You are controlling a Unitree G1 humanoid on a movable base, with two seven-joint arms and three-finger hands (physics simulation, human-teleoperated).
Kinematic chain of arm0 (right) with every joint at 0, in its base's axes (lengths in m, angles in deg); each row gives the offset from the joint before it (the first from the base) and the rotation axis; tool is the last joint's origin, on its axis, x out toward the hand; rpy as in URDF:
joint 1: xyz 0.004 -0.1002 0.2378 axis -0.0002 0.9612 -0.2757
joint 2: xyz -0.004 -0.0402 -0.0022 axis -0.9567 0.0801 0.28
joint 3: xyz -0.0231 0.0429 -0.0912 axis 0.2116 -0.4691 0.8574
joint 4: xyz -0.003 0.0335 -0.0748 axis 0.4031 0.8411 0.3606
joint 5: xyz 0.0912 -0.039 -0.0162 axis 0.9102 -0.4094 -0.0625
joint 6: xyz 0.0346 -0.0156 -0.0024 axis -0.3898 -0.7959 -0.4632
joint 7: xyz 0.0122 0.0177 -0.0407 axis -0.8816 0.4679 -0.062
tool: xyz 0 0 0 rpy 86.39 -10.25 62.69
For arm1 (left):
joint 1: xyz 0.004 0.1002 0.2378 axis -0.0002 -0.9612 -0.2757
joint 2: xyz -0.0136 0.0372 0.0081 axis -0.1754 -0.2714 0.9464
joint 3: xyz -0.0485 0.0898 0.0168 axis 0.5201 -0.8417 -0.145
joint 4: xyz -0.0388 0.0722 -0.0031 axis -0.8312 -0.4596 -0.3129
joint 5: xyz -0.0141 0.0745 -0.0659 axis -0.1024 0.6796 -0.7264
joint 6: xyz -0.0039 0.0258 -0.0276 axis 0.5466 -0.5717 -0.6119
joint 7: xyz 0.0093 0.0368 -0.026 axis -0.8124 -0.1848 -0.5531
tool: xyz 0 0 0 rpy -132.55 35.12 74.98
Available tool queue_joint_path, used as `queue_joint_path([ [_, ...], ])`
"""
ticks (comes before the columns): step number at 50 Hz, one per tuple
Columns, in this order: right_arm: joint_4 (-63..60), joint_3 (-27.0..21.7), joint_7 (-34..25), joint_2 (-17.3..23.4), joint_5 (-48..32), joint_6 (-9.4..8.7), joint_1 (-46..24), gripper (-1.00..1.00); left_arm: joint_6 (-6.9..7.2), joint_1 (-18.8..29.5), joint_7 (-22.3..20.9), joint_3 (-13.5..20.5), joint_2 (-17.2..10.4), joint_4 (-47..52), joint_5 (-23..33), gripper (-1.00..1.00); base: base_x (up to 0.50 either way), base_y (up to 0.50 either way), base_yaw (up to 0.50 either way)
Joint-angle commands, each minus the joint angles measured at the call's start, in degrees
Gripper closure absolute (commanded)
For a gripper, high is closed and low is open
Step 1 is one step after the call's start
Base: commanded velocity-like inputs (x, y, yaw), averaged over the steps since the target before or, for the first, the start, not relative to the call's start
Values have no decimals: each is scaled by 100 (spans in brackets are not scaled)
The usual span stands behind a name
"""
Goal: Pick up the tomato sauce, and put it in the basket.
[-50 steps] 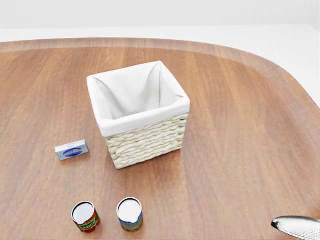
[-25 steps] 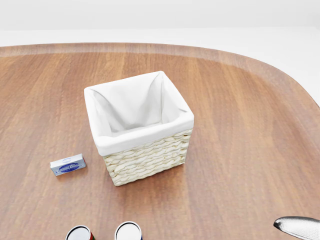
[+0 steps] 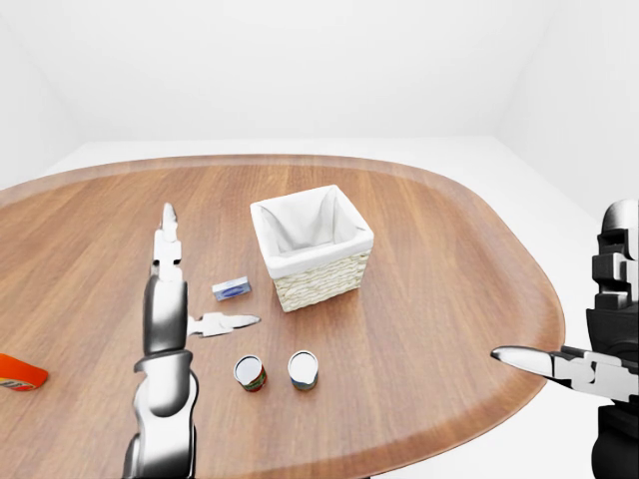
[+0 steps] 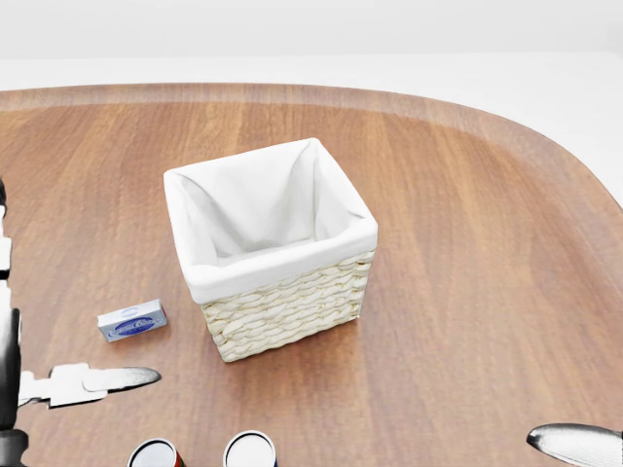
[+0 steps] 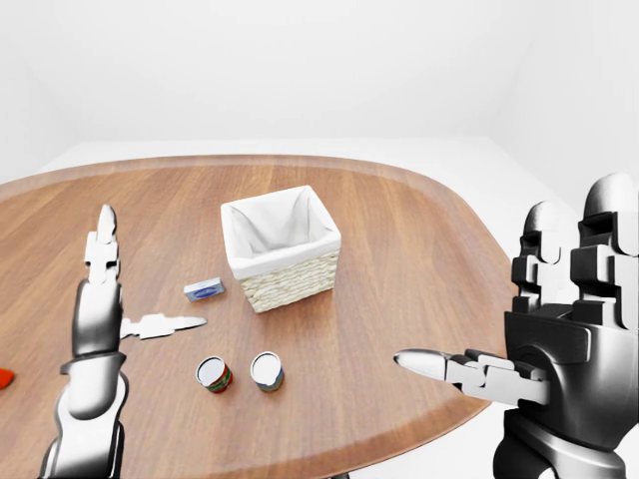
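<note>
Wooden worktop (image 3: 439, 259): I see an oval brown surface carrying everything, with both my arms raised over its near edge.
Progress: I judge nothing of the task done yet; no can is lifted and the basket holds nothing that I can see.
Tomato sauce (image 3: 250, 373): I take it to be the small can with the red and green label and a pale lid, standing upright; the label is too small for me to read, so this is a judgement.
Its place: toward the bottom of the left-eye view, below the basket and well apart from it, just beside a second can.
Second can (image 3: 303, 369): blue and tan label, pale lid, upright, to the right of the red one in the left-eye view.
Basket (image 4: 282, 292): square woven wicker with a white cloth liner, open at the top.
Left hand (image 3: 190, 299): fingers spread wide, one pointing up and one pointing toward the cans; it grips nothing and hovers up and left of the red can.
Right hand (image 5: 519, 369): fingers extended and apart, holding nothing, well to the right of the cans.
Small blue box (image 4: 131, 320): lies flat, left of the basket.
Left to do: reach the red can, close on it, carry it over the basket and let go.
</note>
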Motion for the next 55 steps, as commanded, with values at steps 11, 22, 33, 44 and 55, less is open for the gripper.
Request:
queue_joint_path([
  [11, 0, -6, -110, -97, -53, 0, -6, -100, -476, -1203, -1463, -384, 103, -799, 2708, -100, 0, 0, 0],
  [22, 0, 24, -169, -178, -118, 0, -22, -100, -476, -1463, -1527, -535, 39, -1301, 2984, -100, 0, 0, 0],
  [33, 0, 32, -115, -115, -88, 0, 9, -100, -476, -1423, -1635, -636, 12, -1684, 2944, -100, 0, 0, 0],
  [44, 0, 19, -231, -239, -162, 0, -63, -100, -476, -1128, -1330, -815, -71, -2357, 3007, -100, 0, 0, 0],
  [55, 0, 81, -141, -136, -139, 0, -37, -100, -476, -701, -825, -900, -156, -3067, 3095, -100, 0, 0, 0],
])
